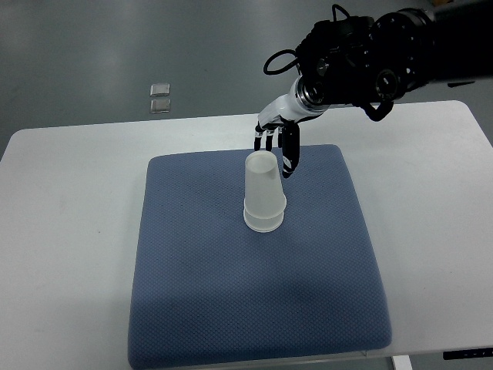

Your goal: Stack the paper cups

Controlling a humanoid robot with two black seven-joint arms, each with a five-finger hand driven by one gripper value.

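Well, the paper cups sit nested upside down on the blue mat. Stacking looks done. Right hand hangs just behind them, fingers loose, holding nothing.

A blue mat covers the middle of the white table (its weave is finely dotted). Beyond the table's far edge, 2 small pale squares lie on the grey floor.

Black cabled arm — white wrist, black-and-white fingers.
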